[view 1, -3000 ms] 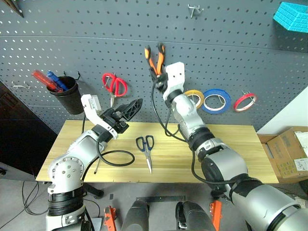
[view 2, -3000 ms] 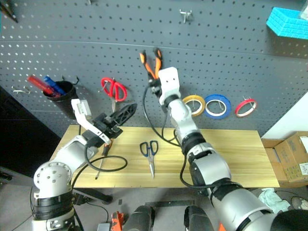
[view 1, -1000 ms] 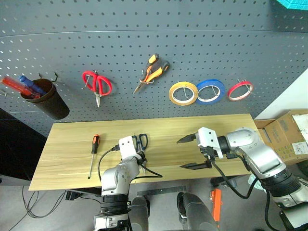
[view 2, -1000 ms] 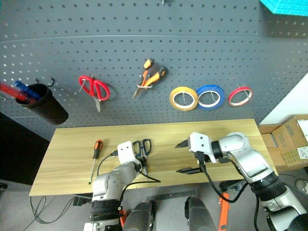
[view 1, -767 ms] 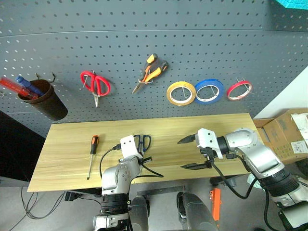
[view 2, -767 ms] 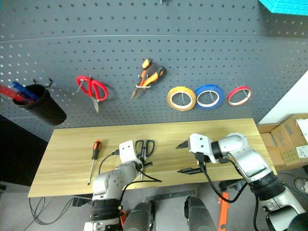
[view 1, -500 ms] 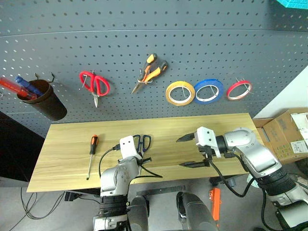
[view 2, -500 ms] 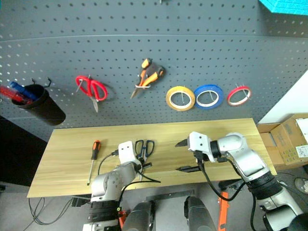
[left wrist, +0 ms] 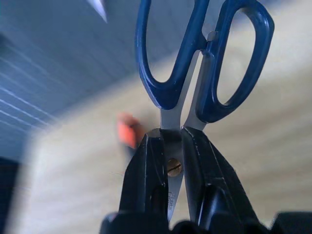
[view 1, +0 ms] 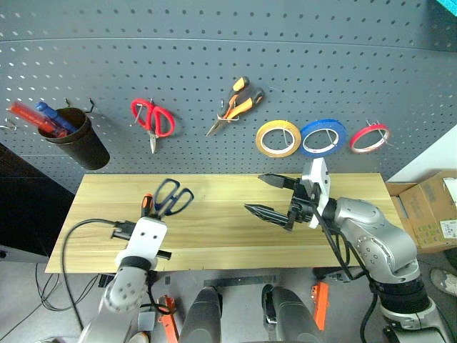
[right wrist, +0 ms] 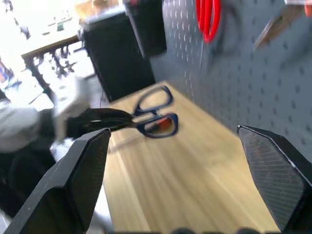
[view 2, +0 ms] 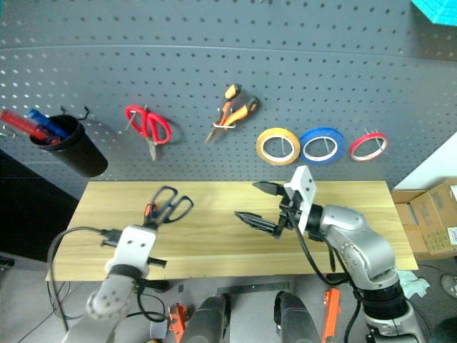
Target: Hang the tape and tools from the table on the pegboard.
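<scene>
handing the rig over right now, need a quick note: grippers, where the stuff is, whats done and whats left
Left gripper: shut on the blue scissors at the pivot, handles pointing toward the pegboard, raised over the table.
Right gripper: open, empty, above the table's middle.
Done: yellow tape and pliers hang on the pegboard.
Left: hang the blue scissors, then the screwdriver; its orange handle peeks out behind the scissors, and its exact lie is hard to tell.
Not ours: red scissors, blue tape and red tape, all hanging on the pegboard.

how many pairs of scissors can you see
2: red-handled scissors hanging on the pegboard, and dark-blue-handled scissors held in the left claw above the table.
</scene>
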{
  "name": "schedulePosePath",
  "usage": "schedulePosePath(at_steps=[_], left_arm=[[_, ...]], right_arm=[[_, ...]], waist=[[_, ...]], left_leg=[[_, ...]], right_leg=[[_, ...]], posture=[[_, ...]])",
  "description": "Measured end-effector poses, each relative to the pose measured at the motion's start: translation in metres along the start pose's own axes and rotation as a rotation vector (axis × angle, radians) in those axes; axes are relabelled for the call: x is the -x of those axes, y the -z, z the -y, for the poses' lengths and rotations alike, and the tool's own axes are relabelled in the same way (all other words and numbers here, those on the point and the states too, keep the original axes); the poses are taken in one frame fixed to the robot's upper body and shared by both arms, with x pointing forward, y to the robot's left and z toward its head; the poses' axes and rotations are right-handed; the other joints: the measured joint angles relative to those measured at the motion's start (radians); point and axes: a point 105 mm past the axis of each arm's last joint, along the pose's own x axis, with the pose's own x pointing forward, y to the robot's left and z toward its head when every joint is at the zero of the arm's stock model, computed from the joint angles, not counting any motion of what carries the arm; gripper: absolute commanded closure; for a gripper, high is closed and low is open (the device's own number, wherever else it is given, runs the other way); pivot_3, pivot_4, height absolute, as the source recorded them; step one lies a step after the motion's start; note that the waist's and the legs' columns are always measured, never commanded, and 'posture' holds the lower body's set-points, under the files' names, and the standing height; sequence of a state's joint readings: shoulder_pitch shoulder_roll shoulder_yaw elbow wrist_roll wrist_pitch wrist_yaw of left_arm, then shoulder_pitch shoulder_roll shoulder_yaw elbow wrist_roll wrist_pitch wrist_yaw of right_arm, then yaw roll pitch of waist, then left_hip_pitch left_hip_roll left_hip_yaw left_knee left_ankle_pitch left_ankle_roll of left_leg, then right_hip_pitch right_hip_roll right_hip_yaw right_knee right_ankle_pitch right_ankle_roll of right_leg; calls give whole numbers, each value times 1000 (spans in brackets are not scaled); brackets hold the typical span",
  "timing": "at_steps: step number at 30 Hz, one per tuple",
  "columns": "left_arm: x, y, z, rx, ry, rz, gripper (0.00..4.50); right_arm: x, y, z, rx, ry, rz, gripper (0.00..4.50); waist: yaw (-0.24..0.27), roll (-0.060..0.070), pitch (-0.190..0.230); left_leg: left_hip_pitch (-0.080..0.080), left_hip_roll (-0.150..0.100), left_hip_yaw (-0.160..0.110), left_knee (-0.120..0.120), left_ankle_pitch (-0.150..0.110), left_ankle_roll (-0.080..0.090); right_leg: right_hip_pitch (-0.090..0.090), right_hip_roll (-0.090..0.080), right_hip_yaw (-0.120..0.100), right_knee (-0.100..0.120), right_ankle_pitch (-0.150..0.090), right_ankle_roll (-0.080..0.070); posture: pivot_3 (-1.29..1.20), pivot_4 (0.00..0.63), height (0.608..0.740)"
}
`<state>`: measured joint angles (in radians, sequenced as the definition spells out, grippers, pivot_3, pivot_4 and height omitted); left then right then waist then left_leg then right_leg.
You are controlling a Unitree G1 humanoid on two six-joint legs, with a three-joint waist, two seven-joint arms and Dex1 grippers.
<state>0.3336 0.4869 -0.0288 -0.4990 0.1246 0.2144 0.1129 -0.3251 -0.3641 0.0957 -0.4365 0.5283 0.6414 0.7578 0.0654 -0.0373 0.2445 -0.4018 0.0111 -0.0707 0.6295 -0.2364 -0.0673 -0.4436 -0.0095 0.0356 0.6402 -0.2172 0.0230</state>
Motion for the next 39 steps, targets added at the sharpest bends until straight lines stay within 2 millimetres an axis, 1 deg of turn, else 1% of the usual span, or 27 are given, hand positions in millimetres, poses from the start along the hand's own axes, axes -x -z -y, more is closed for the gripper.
schedulePosePath(at_steps=[2,4,6,9,14,17,27,31,34,39], left_arm=[[2,-14,-4,-17,-42,91,4303],[-2,-27,-9,-21,-86,164,4303],[-11,-41,-16,-23,-121,236,4303],[-26,-50,-27,-32,-146,281,4303],[-50,-49,-35,4,-126,277,4303],[-58,-46,-39,24,-111,265,4303],[-68,-36,-38,118,-105,232,4303],[-70,-37,-39,126,-103,234,4303],[-72,-36,-44,133,-117,230,4303],[-73,-33,-42,163,-116,219,4303]], right_arm=[[-3,-1,2,-3,23,18,0],[-7,-6,5,13,46,46,0],[-12,-12,9,22,56,75,0],[-16,-20,10,37,52,105,0],[-17,-20,14,38,58,112,0],[-17,-19,16,40,68,113,0],[-15,-18,20,48,107,106,0],[-14,-18,22,50,117,102,0],[-14,-18,22,49,121,100,0],[-14,-17,22,50,123,99,0]], waist=[[15,0,-14],[19,-1,-23],[21,-3,-33],[19,-4,-49],[17,-6,-64],[15,-7,-71],[14,-9,-82],[14,-10,-82],[14,-10,-85],[14,-10,-88]], left_leg=[[1,-2,2,0,0,1],[2,-2,3,1,1,1],[2,-1,4,1,1,3],[4,0,5,1,1,3],[5,0,5,1,2,3],[7,0,7,1,2,3],[15,1,10,2,2,3],[22,1,10,2,2,3],[24,1,10,2,2,3],[25,1,10,2,2,3]], right_leg=[[1,1,-2,0,0,0],[2,4,-3,0,0,0],[2,5,-4,0,2,-1],[3,7,-3,2,2,-1],[3,7,-3,4,3,-1],[4,7,-1,4,4,-3],[10,9,2,6,4,-2],[18,9,2,5,4,-2],[20,9,2,5,4,-2],[21,9,2,5,4,-2]], posture=[[244,98,740],[246,90,740],[250,83,740],[251,77,740],[238,66,740],[227,65,740],[211,65,740],[212,65,740],[213,66,740],[213,66,740]])
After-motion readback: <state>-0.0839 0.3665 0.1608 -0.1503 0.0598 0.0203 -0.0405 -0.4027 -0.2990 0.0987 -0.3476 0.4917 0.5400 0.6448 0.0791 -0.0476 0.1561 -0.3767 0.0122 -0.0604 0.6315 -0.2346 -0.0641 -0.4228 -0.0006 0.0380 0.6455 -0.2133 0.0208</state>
